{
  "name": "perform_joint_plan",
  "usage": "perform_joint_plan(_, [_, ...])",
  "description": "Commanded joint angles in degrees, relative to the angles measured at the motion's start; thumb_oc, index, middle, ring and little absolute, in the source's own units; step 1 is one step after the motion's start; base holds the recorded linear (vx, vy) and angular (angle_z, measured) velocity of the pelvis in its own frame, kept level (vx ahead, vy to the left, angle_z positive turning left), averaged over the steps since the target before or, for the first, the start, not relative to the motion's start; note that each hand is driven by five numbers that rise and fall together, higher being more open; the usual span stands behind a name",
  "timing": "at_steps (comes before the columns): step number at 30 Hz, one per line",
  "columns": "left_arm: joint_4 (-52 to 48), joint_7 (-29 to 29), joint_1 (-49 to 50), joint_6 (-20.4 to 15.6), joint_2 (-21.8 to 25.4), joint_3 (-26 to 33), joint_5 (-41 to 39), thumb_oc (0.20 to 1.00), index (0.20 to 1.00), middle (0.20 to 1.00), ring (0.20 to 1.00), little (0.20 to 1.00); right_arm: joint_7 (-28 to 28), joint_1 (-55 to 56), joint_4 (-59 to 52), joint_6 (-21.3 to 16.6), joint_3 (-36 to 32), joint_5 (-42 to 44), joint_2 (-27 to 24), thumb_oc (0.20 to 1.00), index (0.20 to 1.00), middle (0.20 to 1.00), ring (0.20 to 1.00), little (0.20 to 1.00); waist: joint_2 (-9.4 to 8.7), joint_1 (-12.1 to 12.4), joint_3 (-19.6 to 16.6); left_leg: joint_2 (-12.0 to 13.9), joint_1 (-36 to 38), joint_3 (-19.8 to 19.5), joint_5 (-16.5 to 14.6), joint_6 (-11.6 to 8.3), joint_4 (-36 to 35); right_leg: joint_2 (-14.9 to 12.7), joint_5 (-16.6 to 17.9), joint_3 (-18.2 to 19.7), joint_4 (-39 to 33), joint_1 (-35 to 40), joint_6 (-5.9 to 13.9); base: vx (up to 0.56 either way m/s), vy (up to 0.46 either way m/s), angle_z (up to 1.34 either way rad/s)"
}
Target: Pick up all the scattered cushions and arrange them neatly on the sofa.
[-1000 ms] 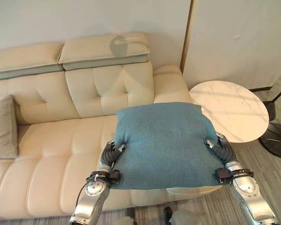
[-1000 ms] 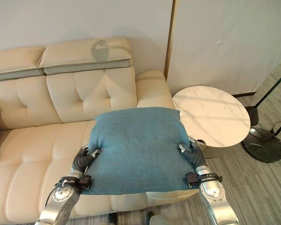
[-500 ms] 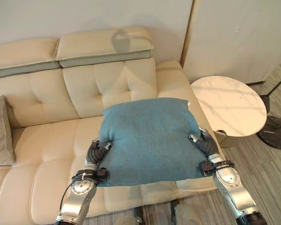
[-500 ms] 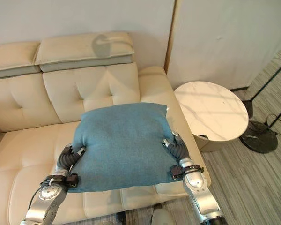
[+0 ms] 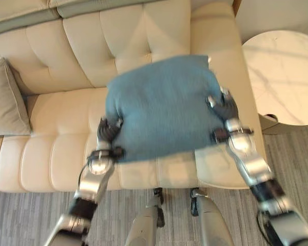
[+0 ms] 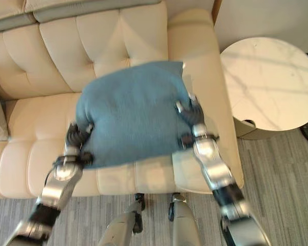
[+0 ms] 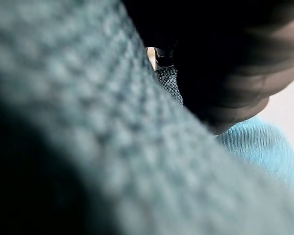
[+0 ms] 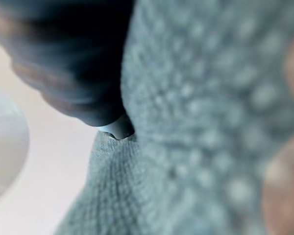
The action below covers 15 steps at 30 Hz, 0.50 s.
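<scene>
A blue cushion hangs flat over the right end of the cream sofa, in front of the tufted backrest. My left hand grips its near left edge and my right hand grips its right edge, thumbs on top and the other fingers hidden under the cloth. In the left wrist view the blue weave lies right against the hand's dark cover, and in the right wrist view the same cloth presses close to that hand. A beige cushion leans against the backrest at the sofa's left.
A round white marble side table stands just right of the sofa's arm. Grey striped floor runs along the sofa's front edge.
The camera has tipped down and closer to the sofa. Both arms have stretched out, carrying the blue cushion further over the seat toward the backrest, still held in both hands.
</scene>
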Motion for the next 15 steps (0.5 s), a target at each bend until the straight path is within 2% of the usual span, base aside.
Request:
perform_joint_plan(1, [-3.0, 4.2, -13.5, -10.3, 5.3, -4.1, 2.4, 0.200, 0.200, 0.200, 0.200, 0.200, -5.0, -14.6, -3.7, -10.3, 2.5, -1.2, 6.1, 0.200, 0.200, 0.200, 0.200, 0.200, -4.01, 1.2, 1.0, -4.7, 5.6, 0.0, -9.5, -0.13, 2.2, -3.3, 0.2, 4.5, -7.2, 5.4, 6.88, -0.03, -0.025, 0.15])
perform_joint_plan(6, [17.0, 5.9, -37.6, -9.8, 11.7, -10.9, -0.8, 0.200, 0.200, 0.200, 0.200, 0.200, -11.0, -35.4, 11.3, -11.0, 8.2, -0.1, 5.2, 0.200, 0.200, 0.200, 0.200, 0.200, -3.64, 2.5, 3.4, -5.0, 1.8, -1.5, -7.6, -0.65, 0.9, -3.3, 1.3, 4.3, -8.0, 1.9, 7.80, -0.02, -0.010, 0.06])
perform_joint_plan(9, [21.8, 5.4, -44.1, -9.2, 13.3, -13.3, -1.8, 0.206, 0.206, 0.206, 0.206, 0.206, -11.6, -40.2, 14.5, -11.1, 9.7, 1.2, 3.9, 0.200, 0.200, 0.200, 0.200, 0.200, -3.55, 2.7, 4.4, -5.1, 0.0, -2.0, -7.1, -0.82, 1.0, -3.5, 1.8, 4.1, -8.1, 0.4, 8.09, -0.02, -0.011, 0.13])
perform_joint_plan(10, [23.9, 5.3, -46.2, -8.4, 14.3, -14.3, -2.0, 0.507, 0.507, 0.507, 0.507, 0.507, -12.0, -41.6, 15.6, -11.1, 11.0, 1.4, 3.3, 0.241, 0.241, 0.241, 0.241, 0.241, -3.42, 2.8, 4.7, -5.2, -0.7, -2.2, -6.9, -0.83, 1.0, -3.6, 1.9, 4.1, -8.3, -0.2, 8.14, -0.06, -0.027, 0.17])
perform_joint_plan(11, [28.2, 4.0, -49.9, -6.8, 14.8, -16.1, -3.3, 1.000, 1.000, 1.000, 1.000, 1.000, -10.9, -42.6, 17.2, -10.9, 13.0, 2.4, 2.5, 1.000, 1.000, 1.000, 1.000, 1.000, -3.31, 2.9, 5.9, -5.3, -2.5, -2.6, -6.4, -0.89, 1.3, -3.7, 2.3, 3.8, -8.3, -1.3, 8.14, -0.06, -0.029, 0.14])
perform_joint_plan(15, [32.7, 0.9, -51.3, -4.4, 16.6, -17.9, -3.7, 1.000, 1.000, 1.000, 1.000, 1.000, -8.1, -39.6, 18.1, -9.6, 14.0, 3.9, 1.1, 1.000, 1.000, 1.000, 1.000, 1.000, -2.90, 3.2, 7.6, -5.5, -4.1, -3.4, -5.8, -0.84, 1.7, -3.9, 2.4, 3.5, -8.3, -2.2, 8.04, -0.04, -0.025, 0.12])
